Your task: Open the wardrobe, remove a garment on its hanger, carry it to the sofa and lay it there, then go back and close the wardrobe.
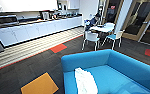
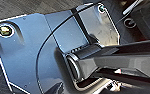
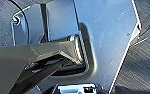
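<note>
A large bright blue upholstered sofa (image 1: 121, 72) with a curved low backrest is seen standing on dark grey carpet (image 1: 41, 65). A limp white T-shirt (image 1: 84, 81) is laid on its wide seat, near the left end. Orange (image 1: 39, 85) and red (image 1: 58, 48) carpet tiles are set into the floor.

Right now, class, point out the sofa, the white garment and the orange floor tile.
sofa (image 1: 126, 65): head view, backrest.
white garment (image 1: 84, 81): head view, middle of fabric.
orange floor tile (image 1: 39, 85): head view, centre.
</note>
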You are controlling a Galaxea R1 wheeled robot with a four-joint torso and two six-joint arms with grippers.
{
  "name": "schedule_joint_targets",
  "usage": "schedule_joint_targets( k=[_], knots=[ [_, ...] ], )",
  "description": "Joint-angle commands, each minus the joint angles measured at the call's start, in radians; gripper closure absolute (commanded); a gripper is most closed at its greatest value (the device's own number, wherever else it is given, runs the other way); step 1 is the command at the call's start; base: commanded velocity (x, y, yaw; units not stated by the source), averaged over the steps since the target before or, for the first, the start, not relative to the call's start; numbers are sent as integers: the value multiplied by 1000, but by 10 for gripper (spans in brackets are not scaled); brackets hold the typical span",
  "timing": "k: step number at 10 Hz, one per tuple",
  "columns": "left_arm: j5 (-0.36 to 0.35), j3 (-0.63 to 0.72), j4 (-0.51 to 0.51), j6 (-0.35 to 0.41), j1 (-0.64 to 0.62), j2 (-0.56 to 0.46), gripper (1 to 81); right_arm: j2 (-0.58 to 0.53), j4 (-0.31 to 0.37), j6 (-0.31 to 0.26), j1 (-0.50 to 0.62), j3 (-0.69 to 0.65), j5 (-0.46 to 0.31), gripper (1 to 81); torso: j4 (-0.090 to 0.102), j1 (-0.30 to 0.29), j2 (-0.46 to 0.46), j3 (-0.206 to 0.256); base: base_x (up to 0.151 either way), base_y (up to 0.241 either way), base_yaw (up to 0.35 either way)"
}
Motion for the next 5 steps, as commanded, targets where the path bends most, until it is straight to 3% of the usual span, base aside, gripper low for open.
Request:
schedule_joint_targets(
  k=[1, 5],
  knots=[
    [27, 4, 12, 3, -25, -3, 10, 7, -1, -3, 17, 6, -62, 10, 0, 1, 0, 0, 0, 0, 238],
    [30, 4, 12, 3, -25, 2, 10, 7, -1, -3, 16, 6, -62, 10, 0, 1, 0, 0, 0, 0, 232]
  ],
)
